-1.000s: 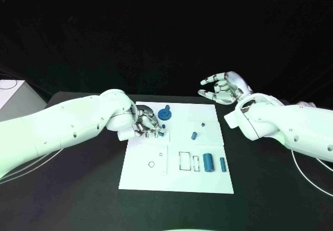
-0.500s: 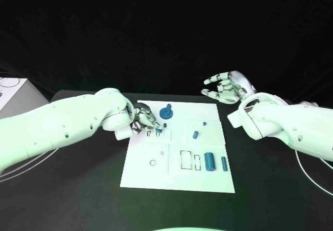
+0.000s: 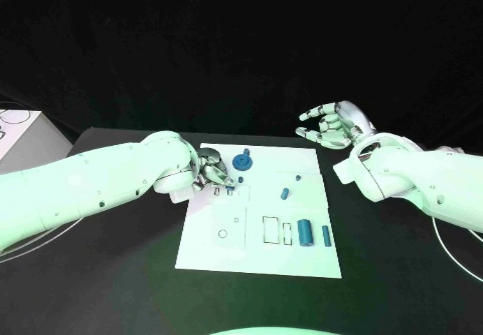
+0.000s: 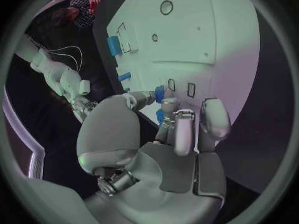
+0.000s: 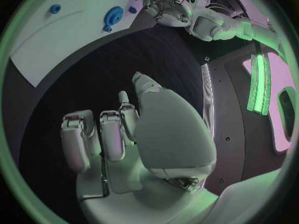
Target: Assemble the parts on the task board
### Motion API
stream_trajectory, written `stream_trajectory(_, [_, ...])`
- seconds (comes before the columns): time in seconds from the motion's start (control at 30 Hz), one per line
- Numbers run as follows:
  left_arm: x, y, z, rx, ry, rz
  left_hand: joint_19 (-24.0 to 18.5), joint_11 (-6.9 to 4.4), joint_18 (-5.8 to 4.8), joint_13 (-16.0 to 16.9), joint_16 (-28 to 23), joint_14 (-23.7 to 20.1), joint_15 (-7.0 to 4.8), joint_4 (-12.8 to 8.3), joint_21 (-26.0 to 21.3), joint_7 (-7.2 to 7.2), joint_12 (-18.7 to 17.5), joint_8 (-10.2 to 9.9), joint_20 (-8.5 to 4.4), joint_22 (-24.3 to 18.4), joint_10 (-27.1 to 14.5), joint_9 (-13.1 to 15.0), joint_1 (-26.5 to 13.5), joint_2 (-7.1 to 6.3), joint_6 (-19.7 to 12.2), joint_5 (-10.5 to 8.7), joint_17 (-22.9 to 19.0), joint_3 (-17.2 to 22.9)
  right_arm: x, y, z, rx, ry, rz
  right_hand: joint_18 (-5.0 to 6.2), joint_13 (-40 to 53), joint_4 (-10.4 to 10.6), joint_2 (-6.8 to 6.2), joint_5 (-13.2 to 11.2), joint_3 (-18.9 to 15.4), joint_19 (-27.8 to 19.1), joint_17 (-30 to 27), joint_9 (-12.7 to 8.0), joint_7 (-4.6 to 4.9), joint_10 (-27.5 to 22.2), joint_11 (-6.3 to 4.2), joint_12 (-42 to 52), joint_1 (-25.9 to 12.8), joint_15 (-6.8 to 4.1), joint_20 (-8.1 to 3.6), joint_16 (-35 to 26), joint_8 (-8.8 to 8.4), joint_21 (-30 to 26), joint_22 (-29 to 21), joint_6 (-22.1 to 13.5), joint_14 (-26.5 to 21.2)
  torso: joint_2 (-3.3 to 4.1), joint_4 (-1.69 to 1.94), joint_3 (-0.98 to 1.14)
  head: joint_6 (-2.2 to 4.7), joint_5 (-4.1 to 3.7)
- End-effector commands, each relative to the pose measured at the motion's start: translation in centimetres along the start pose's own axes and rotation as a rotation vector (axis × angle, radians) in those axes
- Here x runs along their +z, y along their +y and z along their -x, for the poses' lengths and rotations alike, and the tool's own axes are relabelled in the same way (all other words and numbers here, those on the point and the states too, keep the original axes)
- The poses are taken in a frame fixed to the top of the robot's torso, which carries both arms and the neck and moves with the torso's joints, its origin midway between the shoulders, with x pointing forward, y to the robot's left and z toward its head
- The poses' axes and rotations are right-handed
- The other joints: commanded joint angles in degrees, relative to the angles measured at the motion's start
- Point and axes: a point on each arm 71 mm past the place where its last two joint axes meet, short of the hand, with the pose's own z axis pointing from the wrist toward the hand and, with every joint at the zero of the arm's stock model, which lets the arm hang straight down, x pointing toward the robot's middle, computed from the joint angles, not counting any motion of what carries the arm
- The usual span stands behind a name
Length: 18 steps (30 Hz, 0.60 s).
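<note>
- My left hand (image 3: 213,173) is pinching a small blue part (image 4: 159,93) in its fingers (image 4: 209,119), over the task board's (image 3: 302,262) far left area.
- My right hand (image 3: 330,125) is hovering beyond the board's far right corner, fingers curled, holding nothing.

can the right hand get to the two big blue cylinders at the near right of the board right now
Probably yes. The right hand holds nothing and hovers beyond the board's far right corner. The cylinders lie uncovered on its own side, and the left hand is busy at the far left.
</note>
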Motion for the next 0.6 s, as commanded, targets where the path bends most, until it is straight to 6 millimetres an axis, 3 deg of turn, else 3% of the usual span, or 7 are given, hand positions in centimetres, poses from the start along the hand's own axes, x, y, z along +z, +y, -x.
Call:
stream_trajectory(0.03, [0.1,-0.3,0.1,0.037,-0.056,-0.007,0.50,0.00,-1.01,0.24,0.36,4.84,-0.59,-11.25,0.33,-0.87,0.31,0.05,-0.08,0.36,0.69,10.44,-0.56,0.26,1.55,0.55,11.73,10.88,0.0,0.0,0.0,0.000,0.007,0.004,-0.38,3.82,0.08,-0.25,-0.36,0.37,6.00,9.88,-0.06,0.12,-0.48,-0.07,-0.26,-0.51,0.28,0.10,-0.08,0.28,0.25,15.09,-0.21,3.39,0.08,-0.04,0.01,-0.12,0.14])
stream_trajectory(0.23, [0.3,-0.7,-0.3,0.058,-0.034,-0.009,0.76,-0.12,-1.07,0.54,0.47,4.95,-0.71,-11.41,0.50,-1.00,0.42,-0.05,-0.20,0.70,1.15,10.47,-0.80,0.08,1.91,1.47,11.96,10.92,0.0,0.0,0.0,0.000,0.007,0.004,-0.38,3.82,0.08,-0.25,-0.36,0.37,6.00,9.88,-0.06,0.12,-0.48,-0.07,-0.26,-0.51,0.28,0.10,-0.08,0.28,0.25,15.09,-0.21,3.39,0.16,-0.12,-0.01,-0.16,0.19])
stream_trajectory(0.33, [0.4,-0.8,-0.5,0.076,-0.019,-0.008,0.95,-0.37,-1.12,0.89,0.56,5.05,-0.93,-11.72,0.62,-1.22,0.42,-0.16,-0.43,0.93,1.74,10.66,-1.60,-0.39,2.63,5.32,12.19,10.89,0.0,0.0,0.0,0.000,0.008,0.004,-0.38,3.82,0.08,-0.25,-0.36,0.37,6.00,9.88,-0.06,0.12,-0.48,-0.07,-0.26,-0.51,0.28,0.10,-0.08,0.28,0.25,15.09,-0.21,3.39,0.15,-0.12,0.00,-0.36,0.12])
stream_trajectory(0.6, [0.6,-0.7,-0.9,0.122,-0.001,0.004,1.16,-0.49,-1.18,1.37,0.68,5.16,-1.06,-11.95,0.77,-1.37,0.62,-0.16,-0.53,1.29,2.22,10.82,-1.96,-0.49,2.98,6.73,12.45,10.81,0.0,0.0,0.0,-0.001,0.008,0.003,-0.38,3.82,0.08,-0.25,-0.36,0.37,6.00,9.88,-0.06,0.12,-0.48,-0.07,-0.26,-0.51,0.28,0.10,-0.08,0.28,0.25,15.09,-0.21,3.39,0.14,-0.02,0.00,-0.69,0.19])
